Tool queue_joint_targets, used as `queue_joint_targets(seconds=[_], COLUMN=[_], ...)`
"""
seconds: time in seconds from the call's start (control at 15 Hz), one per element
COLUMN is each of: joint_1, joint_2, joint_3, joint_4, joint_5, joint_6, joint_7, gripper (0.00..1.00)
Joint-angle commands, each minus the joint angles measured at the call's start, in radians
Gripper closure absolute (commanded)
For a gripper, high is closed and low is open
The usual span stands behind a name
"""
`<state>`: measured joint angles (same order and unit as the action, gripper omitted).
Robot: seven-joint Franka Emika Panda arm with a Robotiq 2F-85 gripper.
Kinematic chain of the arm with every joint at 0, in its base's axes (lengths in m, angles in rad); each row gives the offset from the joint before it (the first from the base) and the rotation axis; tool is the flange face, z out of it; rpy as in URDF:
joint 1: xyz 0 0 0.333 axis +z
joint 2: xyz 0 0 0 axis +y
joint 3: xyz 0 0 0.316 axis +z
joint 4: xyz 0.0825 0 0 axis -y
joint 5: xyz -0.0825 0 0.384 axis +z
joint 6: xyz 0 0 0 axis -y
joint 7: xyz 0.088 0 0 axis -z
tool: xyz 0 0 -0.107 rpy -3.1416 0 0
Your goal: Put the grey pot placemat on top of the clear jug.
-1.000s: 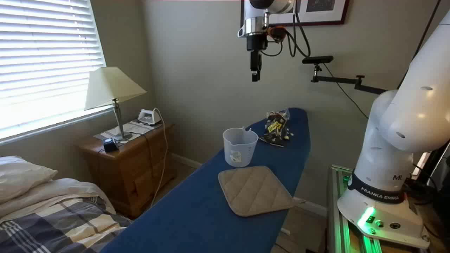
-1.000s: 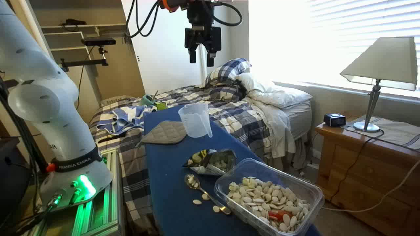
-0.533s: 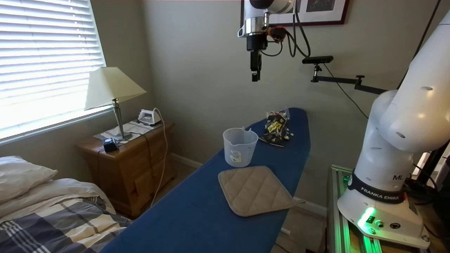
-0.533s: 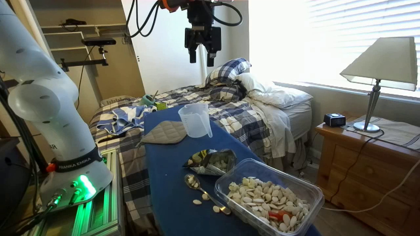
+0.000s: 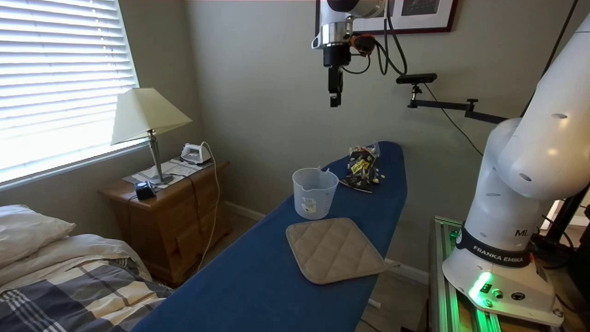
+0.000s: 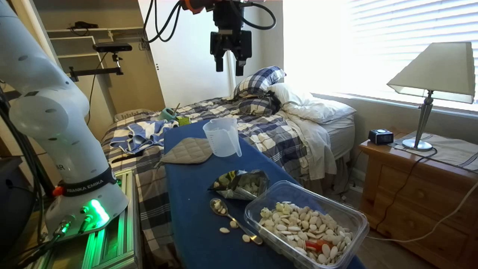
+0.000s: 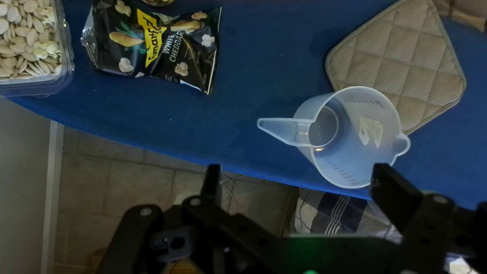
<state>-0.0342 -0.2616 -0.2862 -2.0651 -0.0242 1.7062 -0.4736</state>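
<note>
The grey pot placemat, a flat quilted grey-beige square (image 5: pixel 335 251), lies on the blue ironing board (image 5: pixel 230 286). It shows beside the jug in an exterior view (image 6: pixel 190 151) and in the wrist view (image 7: pixel 403 57). The clear jug (image 5: pixel 315 198) stands upright on the board, close to the placemat; its open top shows in the wrist view (image 7: pixel 361 152). My gripper (image 6: pixel 229 71) hangs well above the board, pointing down. Its fingers stand wide apart with nothing between them, as the wrist view also shows (image 7: pixel 298 168).
A black popcorn bag (image 6: pixel 242 185), a spoon (image 6: pixel 235 220), loose seeds and a clear tub of seeds (image 6: pixel 306 228) are on the board. A bed (image 6: pixel 261 130) and a nightstand with a lamp (image 5: pixel 154 120) stand beside it. A camera arm (image 5: pixel 442 106) reaches out near the robot base.
</note>
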Motion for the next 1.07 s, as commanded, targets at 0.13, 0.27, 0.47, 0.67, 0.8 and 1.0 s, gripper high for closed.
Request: queue_joint_targets(seconds=[0.13,0.27,0.47,0.67,0.8,1.0], joint_1=[-0.029,-0.025,-0.004,0.020,0.042,0.079], joint_2=[0.003,-0.004,-0.038,-0.060,-0.063,-0.076], joint_3=[0.025,0.037,0.096,0.166,0.213,0.289], joint_4=[0.003,-0.013,-0.114,-0.214,-0.267,-0.302], joint_5=[0.007,0.002,0.000,-0.003,0.006,0.014], joint_6=[-0.003,0.009,0.051,0.097,0.133,0.145], joint_7=[-0.006,0.004,0.051,0.104,0.150,0.273], gripper=[0.00,0.00,0.00,0.00,0.00,0.00])
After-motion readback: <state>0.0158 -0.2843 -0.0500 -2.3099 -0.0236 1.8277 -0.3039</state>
